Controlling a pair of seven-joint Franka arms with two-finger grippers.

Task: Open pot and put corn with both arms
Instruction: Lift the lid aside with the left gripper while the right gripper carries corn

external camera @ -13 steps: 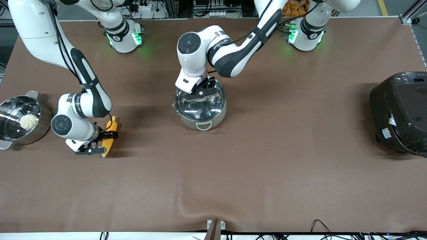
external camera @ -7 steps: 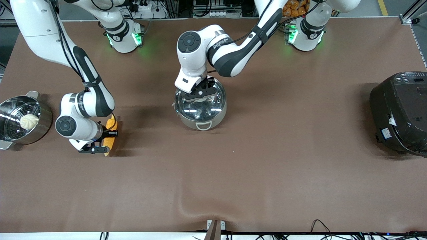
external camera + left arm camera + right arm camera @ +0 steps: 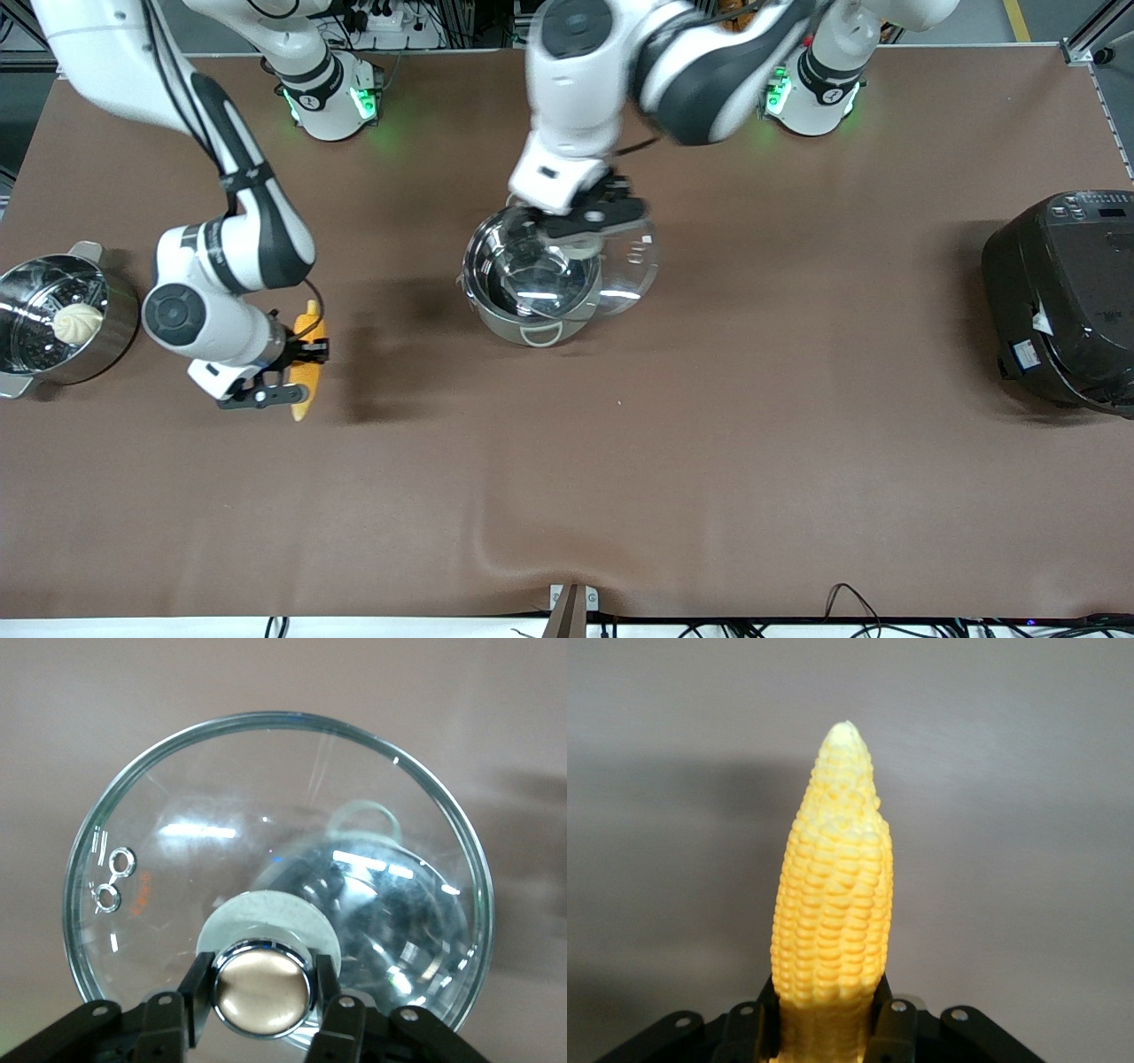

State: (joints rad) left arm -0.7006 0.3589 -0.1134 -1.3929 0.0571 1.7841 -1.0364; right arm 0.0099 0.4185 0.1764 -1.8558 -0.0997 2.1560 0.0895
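left gripper (image 3: 586, 223): clamped on the copper knob (image 3: 261, 989) of the glass lid (image 3: 611, 266), lid in the air, tilted, partly over the pot (image 3: 529, 297) | right gripper (image 3: 297, 374): closed on the corn (image 3: 306, 370) (thick end between the fingers (image 3: 888, 1032)), over the table (image 3: 709, 443) beside the steamer pot (image 3: 53, 319) | pot: mid-table, uncovered

No legible text, label or number anywhere
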